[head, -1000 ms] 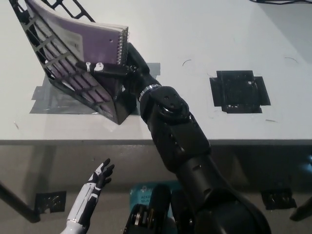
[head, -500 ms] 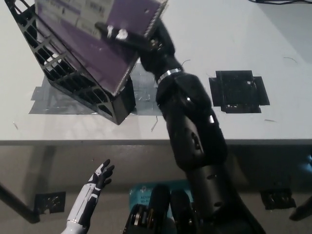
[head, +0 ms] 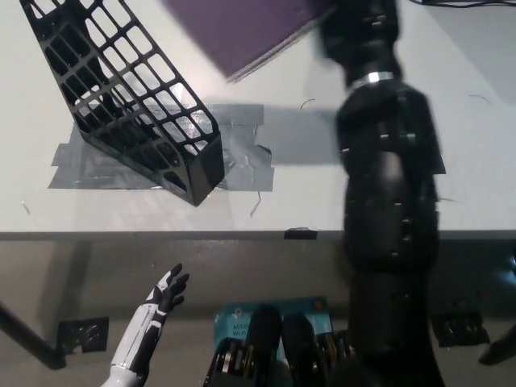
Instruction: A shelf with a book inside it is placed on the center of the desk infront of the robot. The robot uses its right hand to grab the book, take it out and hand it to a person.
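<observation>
Above shelf [head: 129, 105], book [head: 250, 32] beside right hand [head: 359, 28]

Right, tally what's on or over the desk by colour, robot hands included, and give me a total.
Black: 4, the shelf, the cable at the far edge, the tape patch behind the right arm and the right hand raised over the desk
Purple: 1, the book held up clear of the shelf
Grey: 1, the tape patch under the shelf
White: 1, the left hand resting low below the desk edge
Total: 7

White desk [head: 161, 210], black mesh shelf [head: 129, 105] on grey tape [head: 242, 161]
</observation>
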